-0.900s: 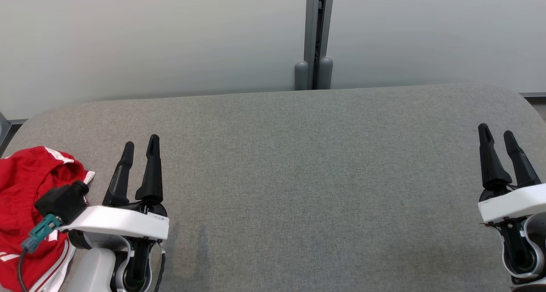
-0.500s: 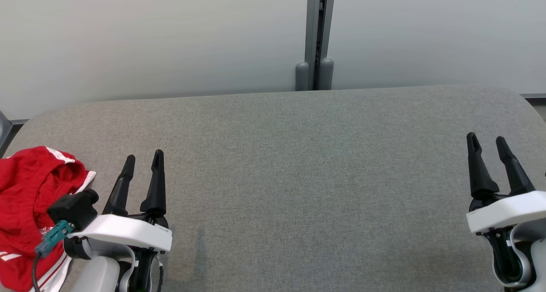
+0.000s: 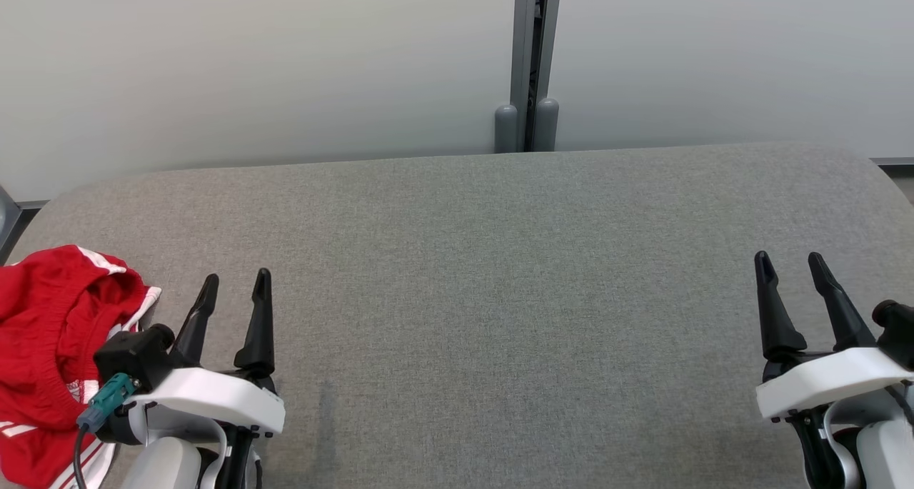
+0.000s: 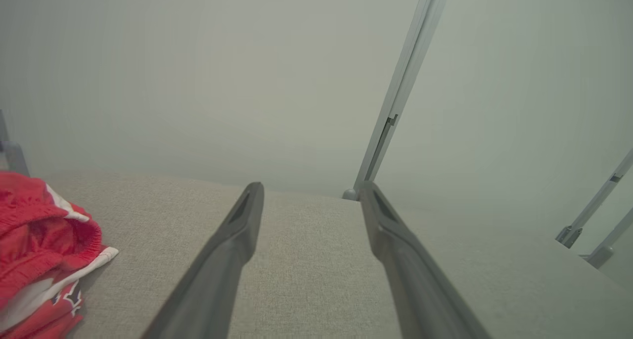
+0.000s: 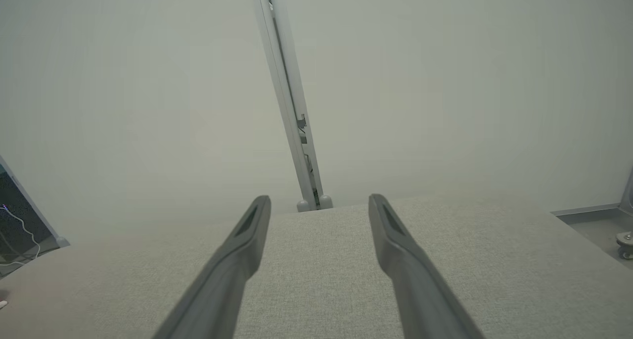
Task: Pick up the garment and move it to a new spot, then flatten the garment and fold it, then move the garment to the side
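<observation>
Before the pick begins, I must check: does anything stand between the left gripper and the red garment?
Nothing visible does. The crumpled red garment with white stripes lies on the grey fabric tabletop, just left of the open left gripper.

There is one red garment [image 3: 43, 332] with white stripes, bunched at the left edge of one grey fabric worktop [image 3: 500, 296], two sets of jaws with four dark fingers [image 3: 258, 321] in all, and two pale wall panels [image 3: 250, 68] joined by one grey post [image 3: 528, 53].
</observation>
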`<state>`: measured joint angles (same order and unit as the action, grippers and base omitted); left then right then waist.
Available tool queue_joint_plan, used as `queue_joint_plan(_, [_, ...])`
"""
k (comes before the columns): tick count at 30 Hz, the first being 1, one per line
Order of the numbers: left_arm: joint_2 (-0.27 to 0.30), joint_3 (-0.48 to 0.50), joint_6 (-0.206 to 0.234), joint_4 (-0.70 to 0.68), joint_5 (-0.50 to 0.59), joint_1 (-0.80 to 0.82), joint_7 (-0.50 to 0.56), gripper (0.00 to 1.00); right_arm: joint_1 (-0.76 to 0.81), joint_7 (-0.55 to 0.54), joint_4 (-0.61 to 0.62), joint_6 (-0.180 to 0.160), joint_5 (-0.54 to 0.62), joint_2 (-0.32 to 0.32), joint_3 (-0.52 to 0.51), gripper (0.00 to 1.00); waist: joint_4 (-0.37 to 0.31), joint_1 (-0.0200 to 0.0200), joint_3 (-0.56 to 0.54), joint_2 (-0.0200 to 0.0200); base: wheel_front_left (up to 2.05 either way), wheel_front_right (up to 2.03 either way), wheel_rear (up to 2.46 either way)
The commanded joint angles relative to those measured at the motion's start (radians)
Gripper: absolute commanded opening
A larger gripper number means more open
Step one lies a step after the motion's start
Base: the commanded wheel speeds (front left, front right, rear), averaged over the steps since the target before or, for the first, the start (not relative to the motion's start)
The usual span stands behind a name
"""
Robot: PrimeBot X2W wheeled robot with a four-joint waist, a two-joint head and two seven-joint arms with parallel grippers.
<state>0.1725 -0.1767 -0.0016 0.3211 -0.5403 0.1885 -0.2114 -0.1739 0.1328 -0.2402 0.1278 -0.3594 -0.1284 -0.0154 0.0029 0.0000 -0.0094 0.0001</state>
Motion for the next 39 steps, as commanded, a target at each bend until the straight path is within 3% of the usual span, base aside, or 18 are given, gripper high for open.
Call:
queue_joint_plan(1, [0.007,0.005,0.005,-0.003,0.020,-0.004,-0.005,1.00,0.002,0.012,0.006,0.004,0.020,-0.004,0.006,1.00,0.000,0.0000,0.000,-0.0001,0.00,0.00,0.00])
queue_joint_plan(19, [0.023,-0.009,0.017,0.047,0.140,-0.012,-0.021,1.00,0.030,0.077,-0.043,0.005,0.160,0.022,0.007,1.00,0.007,0.0000,0.002,-0.0001,0.00,0.00,0.00])
queue_joint_plan(39, [0.026,-0.015,0.028,0.087,0.219,-0.019,-0.013,1.00,0.025,0.119,-0.103,0.004,0.218,0.038,0.023,1.00,-0.001,0.0000,-0.007,-0.0001,0.00,0.00,0.00])
